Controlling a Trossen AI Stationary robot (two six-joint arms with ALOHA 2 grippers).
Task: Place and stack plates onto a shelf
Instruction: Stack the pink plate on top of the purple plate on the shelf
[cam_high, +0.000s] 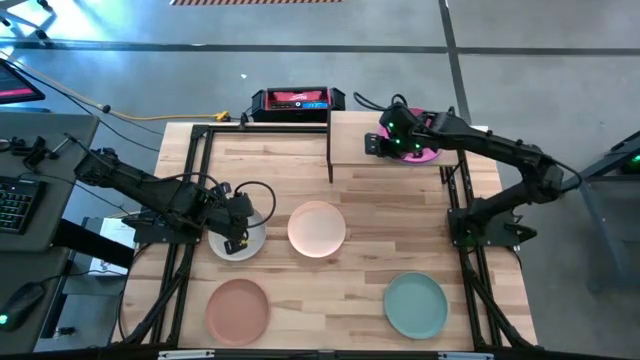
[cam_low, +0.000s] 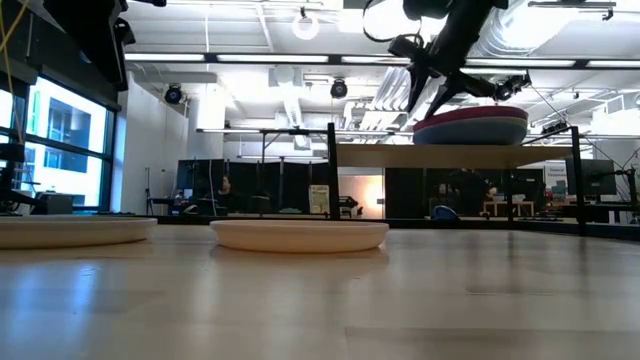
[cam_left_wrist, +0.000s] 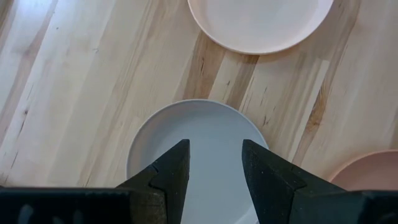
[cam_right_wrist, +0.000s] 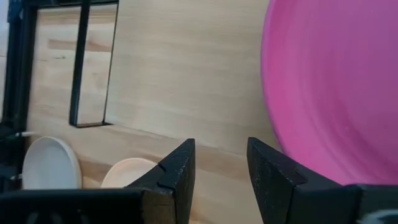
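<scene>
On the left, the left end effector (cam_high: 238, 226) hovers well above a cream plate (cam_high: 246, 240) on the tabletop (cam_high: 350, 300), fingers apart and empty. Moving right lie a terracotta plate (cam_high: 238, 308), a peach plate (cam_high: 317, 229) and a teal plate (cam_high: 416, 305). On the shelf (cam_high: 360, 140), the right end effector (cam_high: 380, 145) hangs beside a magenta plate (cam_high: 428, 152), fingers apart. The plates look rigid, light and smooth; pinching the raised rim seems the surest hold.
</scene>
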